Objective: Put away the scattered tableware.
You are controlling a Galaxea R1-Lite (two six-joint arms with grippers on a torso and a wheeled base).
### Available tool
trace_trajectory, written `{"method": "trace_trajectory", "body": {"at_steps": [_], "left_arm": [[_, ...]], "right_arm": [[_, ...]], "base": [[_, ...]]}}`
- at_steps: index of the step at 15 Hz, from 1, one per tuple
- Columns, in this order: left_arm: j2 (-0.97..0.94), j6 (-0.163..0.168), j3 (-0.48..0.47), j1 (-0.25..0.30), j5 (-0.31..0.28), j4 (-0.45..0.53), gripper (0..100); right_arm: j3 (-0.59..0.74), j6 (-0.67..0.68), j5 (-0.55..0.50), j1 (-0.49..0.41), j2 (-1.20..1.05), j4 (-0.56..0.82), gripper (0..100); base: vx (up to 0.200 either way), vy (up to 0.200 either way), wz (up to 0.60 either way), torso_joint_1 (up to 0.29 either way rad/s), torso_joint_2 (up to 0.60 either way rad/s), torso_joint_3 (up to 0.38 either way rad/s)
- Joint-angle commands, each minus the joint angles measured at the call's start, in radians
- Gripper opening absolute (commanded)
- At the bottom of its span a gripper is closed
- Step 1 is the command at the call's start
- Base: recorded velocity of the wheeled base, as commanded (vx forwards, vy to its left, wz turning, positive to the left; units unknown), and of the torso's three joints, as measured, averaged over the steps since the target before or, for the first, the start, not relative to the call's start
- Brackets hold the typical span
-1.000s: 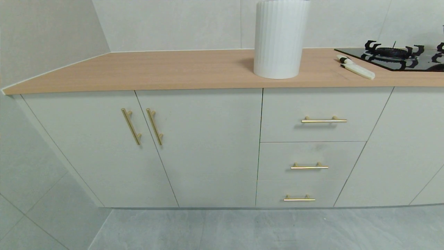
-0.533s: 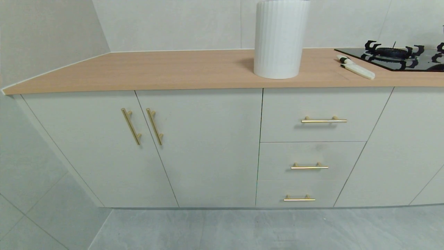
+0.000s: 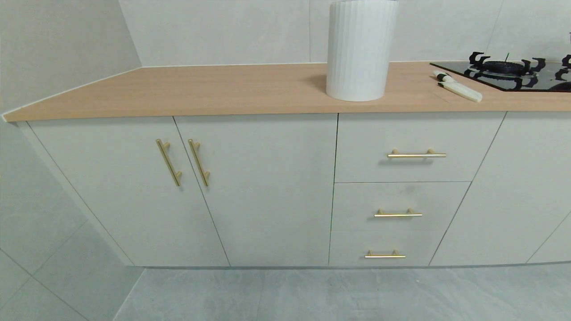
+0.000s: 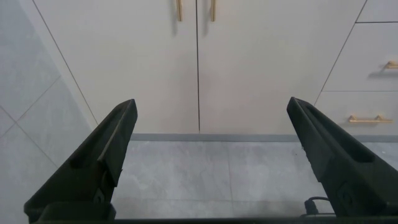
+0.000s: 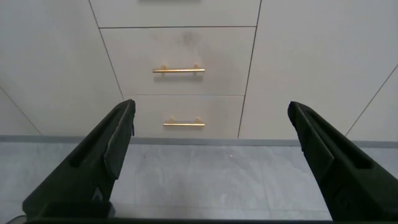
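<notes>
A pale utensil [image 3: 457, 87] with a dark band near one end is lying flat on the wooden counter [image 3: 223, 89], just beside the black stove [image 3: 508, 73] at the robot's right. A tall white ribbed container [image 3: 361, 49] is standing upright on the counter, near the utensil but not touching it.

The left pincer [image 4: 211, 102] is hanging low in front of the two closed cupboard doors [image 4: 199, 56], above the grey floor [image 4: 211, 174], with its jaws spread wide and nothing between them. The right pincer [image 5: 211, 104] is facing the closed drawers [image 5: 178, 62] under the counter, likewise spread apart and gripping nothing.
</notes>
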Motion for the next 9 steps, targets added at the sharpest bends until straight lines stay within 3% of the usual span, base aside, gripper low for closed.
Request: {"method": "trace_trajectory", "body": {"at_steps": [1,2,9], "left_arm": [[0.002,0.000,0.000,0.000,0.002,0.001,100],[0.002,0.000,0.000,0.000,0.000,-0.001,100],[0.002,0.000,0.000,0.000,0.000,-0.001,100]], "right_arm": [[0.000,0.003,0.000,0.001,0.003,0.001,100],[-0.002,0.004,-0.001,0.001,0.003,0.001,100],[-0.002,0.013,-0.003,0.001,0.003,0.001,100]], "base": [[0.000,0.000,0.00,0.000,0.00,0.000],[0.000,0.000,0.00,0.000,0.00,0.000],[0.200,0.000,0.00,0.004,0.00,0.001]]}}
